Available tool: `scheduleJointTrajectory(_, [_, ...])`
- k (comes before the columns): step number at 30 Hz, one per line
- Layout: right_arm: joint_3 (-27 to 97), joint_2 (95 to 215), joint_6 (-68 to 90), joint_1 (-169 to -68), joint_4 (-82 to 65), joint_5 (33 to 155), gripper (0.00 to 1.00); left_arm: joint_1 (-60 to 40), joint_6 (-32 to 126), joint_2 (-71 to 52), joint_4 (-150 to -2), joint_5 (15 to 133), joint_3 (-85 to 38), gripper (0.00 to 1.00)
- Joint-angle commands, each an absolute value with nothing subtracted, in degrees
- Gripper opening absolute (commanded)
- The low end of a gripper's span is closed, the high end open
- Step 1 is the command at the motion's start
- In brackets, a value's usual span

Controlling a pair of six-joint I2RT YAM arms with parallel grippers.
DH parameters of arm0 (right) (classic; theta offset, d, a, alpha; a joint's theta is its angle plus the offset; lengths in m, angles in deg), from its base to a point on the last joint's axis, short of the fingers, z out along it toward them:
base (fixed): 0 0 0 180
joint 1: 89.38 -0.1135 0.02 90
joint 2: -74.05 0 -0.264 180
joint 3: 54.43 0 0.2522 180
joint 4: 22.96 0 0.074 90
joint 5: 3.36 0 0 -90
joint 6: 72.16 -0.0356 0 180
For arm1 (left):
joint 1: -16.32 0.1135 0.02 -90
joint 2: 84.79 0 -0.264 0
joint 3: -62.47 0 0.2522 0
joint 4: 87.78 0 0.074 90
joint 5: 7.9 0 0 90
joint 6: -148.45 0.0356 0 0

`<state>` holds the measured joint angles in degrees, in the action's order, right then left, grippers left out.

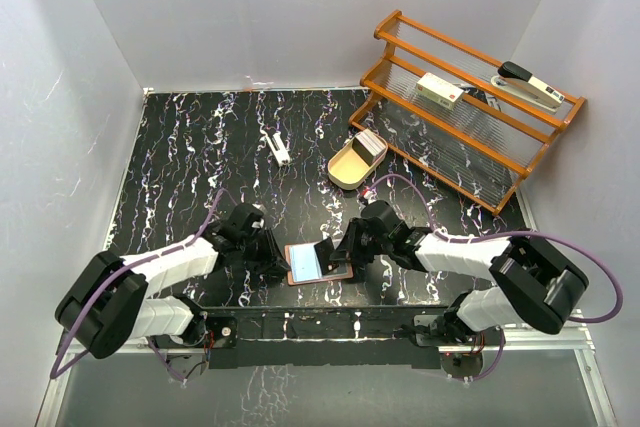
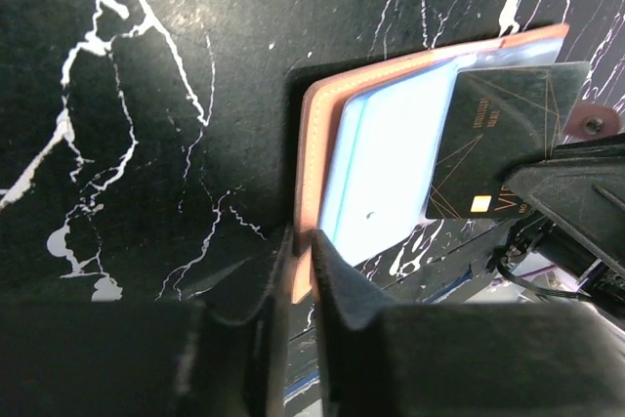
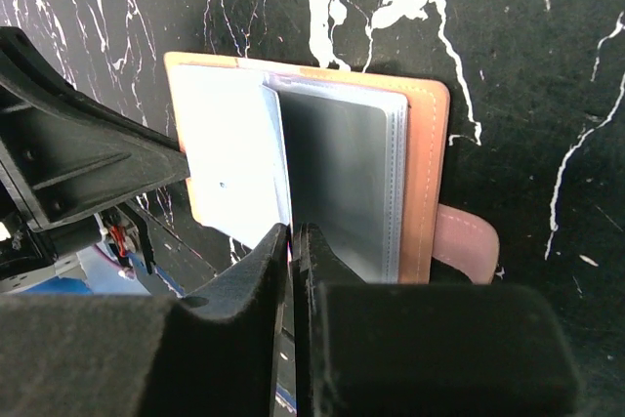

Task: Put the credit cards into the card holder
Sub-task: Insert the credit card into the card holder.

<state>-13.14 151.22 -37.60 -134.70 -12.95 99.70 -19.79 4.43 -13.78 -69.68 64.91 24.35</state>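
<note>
Arms reach inward from the near edge of the black marbled table (image 1: 190,147) and meet over the card holder (image 1: 305,263), which lies open and flat just beyond their bases. The left gripper (image 2: 298,253) has its fingers pressed together on the salmon edge of the holder's left cover, pinning that side. The pale blue-grey inside faces up, and the clear sleeves lie flat. The right gripper (image 3: 293,237) is squeezed tight on a dark credit card (image 2: 493,134) with thin gold lines and a small chip. That card lies aslant over the right half of the open holder, its far corners over the sleeves. The holder's little side tab (image 3: 467,237) sticks out beside the right cover.

Farther back, right of centre, a tan oval tray (image 1: 343,175) holds the stack of credit cards (image 1: 371,144), tilted against its far end. A small white object (image 1: 278,148) lies to its left. At the far right, a wooden rack (image 1: 470,152) carries a white box (image 1: 438,90) and a stapler (image 1: 530,85).
</note>
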Motion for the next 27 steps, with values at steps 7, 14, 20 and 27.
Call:
scheduleJointTrajectory(7, [-14.22, 152.19, -39.13, -135.00, -18.01, 100.19, 0.05, -19.80, 2.45, -17.01, -72.06, 63.46, 26.46, 0.00])
scheduleJointTrajectory(14, [-14.57, 153.83, -38.35, -135.00, -18.07, 102.62, 0.06, -19.80, 1.79, -15.72, -75.05, 63.60, 27.75, 0.00])
scheduleJointTrajectory(20, [-13.66, 154.93, -35.67, -135.00, -16.65, 102.47, 0.06, -19.80, 3.15, -16.00, -72.83, 65.56, 27.22, 0.00])
scheduleJointTrajectory(27, [-11.10, 155.99, -32.26, -134.82, -13.78, 101.77, 0.08, -19.80, 4.13, -16.23, -70.90, 66.75, 26.69, 0.00])
